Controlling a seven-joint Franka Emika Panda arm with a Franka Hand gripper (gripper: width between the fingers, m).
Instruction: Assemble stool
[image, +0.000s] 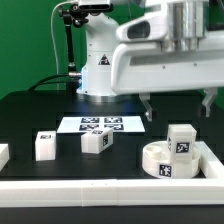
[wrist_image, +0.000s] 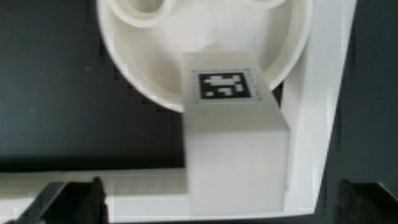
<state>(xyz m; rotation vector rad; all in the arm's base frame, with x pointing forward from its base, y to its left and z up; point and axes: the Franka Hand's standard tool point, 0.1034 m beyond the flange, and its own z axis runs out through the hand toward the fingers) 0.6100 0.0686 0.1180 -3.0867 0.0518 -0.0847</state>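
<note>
Beneath tool (image: 178, 111), fingers apart: leg block (image: 181, 138), seat (image: 160, 162).

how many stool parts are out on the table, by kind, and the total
round seat: 1
leg blocks: 3, at right by the seat
total: 4

White frame (image: 3, 154) cut by exterior view's left edge, seat (wrist_image: 157, 45) and fingers (wrist_image: 71, 205) cropped in wrist view
</note>
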